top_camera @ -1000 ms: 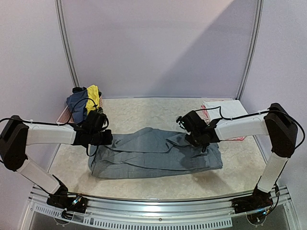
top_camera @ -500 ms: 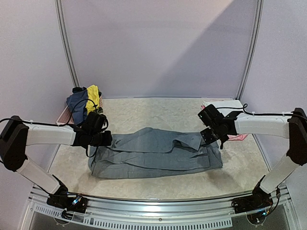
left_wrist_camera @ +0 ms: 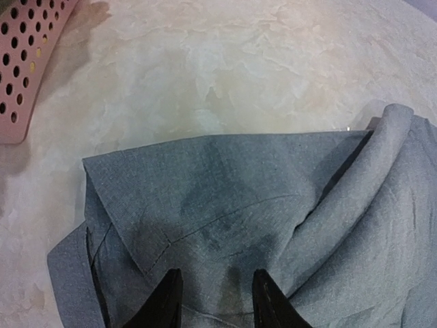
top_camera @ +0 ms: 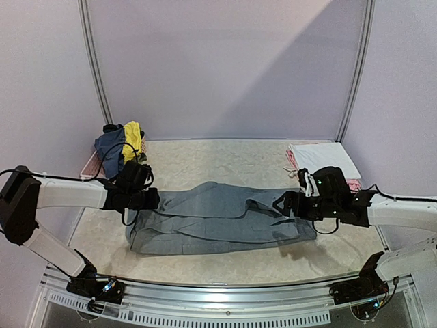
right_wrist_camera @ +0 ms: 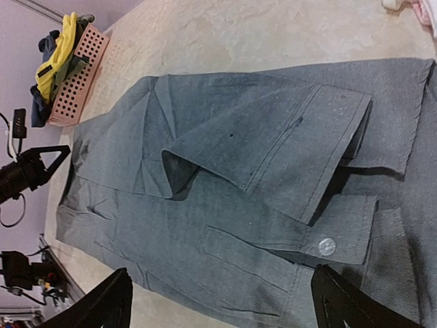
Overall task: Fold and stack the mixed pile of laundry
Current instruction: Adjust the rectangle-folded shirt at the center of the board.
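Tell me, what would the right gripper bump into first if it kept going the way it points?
Probably the grey trousers: the open right gripper points across them, though its height above them is unclear.

One grey trousers (top_camera: 218,219), one basket (top_camera: 92,162), two grippers

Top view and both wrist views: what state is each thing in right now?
grey trousers: spread flat on the table, partly folded, waistband flap turned over.
left end effector: low at the trousers' left end, fingers part closed over the cloth; grip unclear.
right end effector: open, empty, above the trousers' right end.
pink basket: holds unfolded navy and yellow garments.
white and pink pieces: folded, stacked.
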Robot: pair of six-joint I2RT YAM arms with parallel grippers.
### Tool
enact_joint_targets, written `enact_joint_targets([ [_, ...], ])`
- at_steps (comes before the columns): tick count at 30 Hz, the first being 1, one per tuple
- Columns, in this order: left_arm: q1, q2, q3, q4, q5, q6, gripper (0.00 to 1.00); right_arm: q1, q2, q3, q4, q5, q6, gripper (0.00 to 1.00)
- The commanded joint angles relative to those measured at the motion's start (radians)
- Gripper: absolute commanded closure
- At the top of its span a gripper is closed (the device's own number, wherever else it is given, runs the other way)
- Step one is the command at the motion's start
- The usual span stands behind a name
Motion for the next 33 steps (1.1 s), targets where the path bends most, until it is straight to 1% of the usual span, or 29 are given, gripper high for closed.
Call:
enact_joint_targets([
  [1, 0.014, -0.026, -0.02, 0.021, 0.011, -0.005, 0.64, -0.014, -0.002, -0.044, 0.194, -0.062, 0.185, 0.1],
  [5, 0.014, -0.039, -0.028, 0.021, 0.014, -0.004, 0.64, -0.053, 0.033, -0.063, 0.265, -0.084, 0.22, 0.14],
  [12, 0.014, -0.038, -0.032, 0.022, 0.007, 0.006, 0.64, -0.123, 0.136, -0.077, 0.343, -0.139, 0.231, 0.18],
  [19, 0.016, -0.002, -0.036, 0.084, 0.013, 0.033, 0.64, -0.18, 0.251, -0.079, 0.439, -0.214, 0.227, 0.22],
  [25, 0.034, 0.042, -0.011, 0.087, 0.031, 0.037, 0.64, -0.205, 0.348, -0.074, 0.505, -0.264, 0.229, 0.27],
  [26, 0.035, 0.043, -0.01, 0.12, 0.031, 0.035, 0.64, -0.206, 0.357, -0.072, 0.511, -0.268, 0.23, 0.27],
  [30, 0.039, 0.044, -0.013, 0.128, 0.029, 0.034, 0.65, -0.206, 0.392, -0.067, 0.538, -0.296, 0.229, 0.33],
  [33, 0.04, 0.044, -0.015, 0.129, 0.026, 0.035, 0.65, -0.206, 0.402, -0.065, 0.545, -0.312, 0.225, 0.41],
])
